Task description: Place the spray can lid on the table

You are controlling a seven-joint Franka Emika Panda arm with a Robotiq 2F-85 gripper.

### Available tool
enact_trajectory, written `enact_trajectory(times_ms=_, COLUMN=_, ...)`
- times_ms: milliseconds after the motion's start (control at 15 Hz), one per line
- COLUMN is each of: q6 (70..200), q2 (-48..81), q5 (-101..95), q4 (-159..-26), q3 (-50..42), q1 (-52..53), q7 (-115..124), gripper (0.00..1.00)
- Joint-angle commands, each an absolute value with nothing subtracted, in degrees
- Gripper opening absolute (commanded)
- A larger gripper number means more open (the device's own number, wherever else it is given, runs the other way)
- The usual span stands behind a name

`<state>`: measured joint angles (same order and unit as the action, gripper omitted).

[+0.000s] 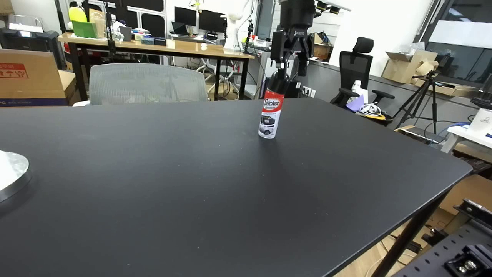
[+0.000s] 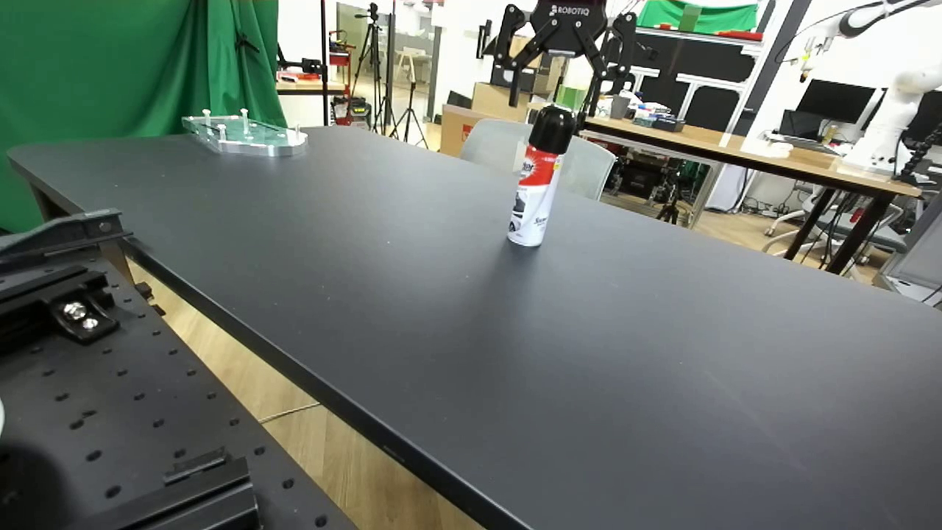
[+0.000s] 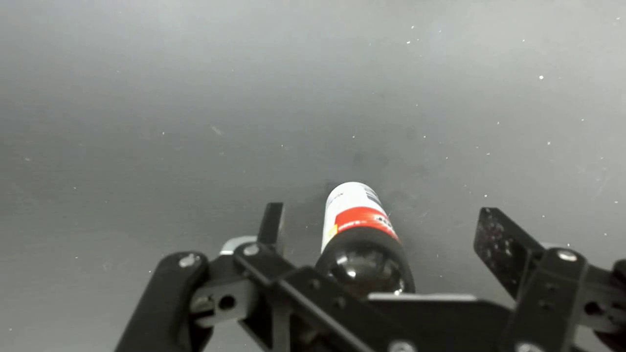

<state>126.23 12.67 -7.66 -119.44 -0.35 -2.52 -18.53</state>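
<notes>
In an exterior view, the black two-fingered robot tool [image 2: 549, 110] hangs at the upper centre of the frame, spread wide and holding nothing; the glossy black domed spray can lid [image 2: 552, 131] lies at its lower end, just below it in the frame. The lid caps the slim white spray can [image 2: 531, 197] with a red label band, which stands on its base on the large matte black table [image 2: 456, 353], long axis rising, top slanting right in the frame. One transparent slab [image 2: 254, 149] sits at the upper left. In an exterior view, the spray can [image 1: 271, 115] stands just right of centre, and the dark tool overlaps the dark lid, so their gap cannot be read there. In the wrist view, the lid is at lower centre, between the tool's two black fingers [image 3: 506, 249] but nearer the left one in the frame, with tabletop showing on either side; the can's axis runs up the frame and slightly left. The coming move seems to turn on that uneven gap: a shift toward the frame's left, then closing on the lid, looks right. Whether the fingertips reach down beside the lid I cannot tell. Counted: one tool, one lid, one can, one black table, one slab.
</notes>
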Motion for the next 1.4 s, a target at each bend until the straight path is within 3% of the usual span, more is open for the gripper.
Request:
enact_trajectory(times_ms=0, q6=126.04, q2=12.66, q5=-7.71, q4=-119.32, q3=-0.29, q1=-2.57, q7=-18.5, gripper=1.0)
enact_trajectory(times_ms=733, q6=138.93, q2=14.55, q5=1.08, q4=-118.74, q3=1.44, q1=-3.56, q7=-23.24, gripper=1.0)
enact_trajectory(times_ms=1333, q6=139.72, q2=13.45, q5=2.51, q4=-119.99, q3=0.74, q1=-4.35, q7=-21.83, gripper=1.0)
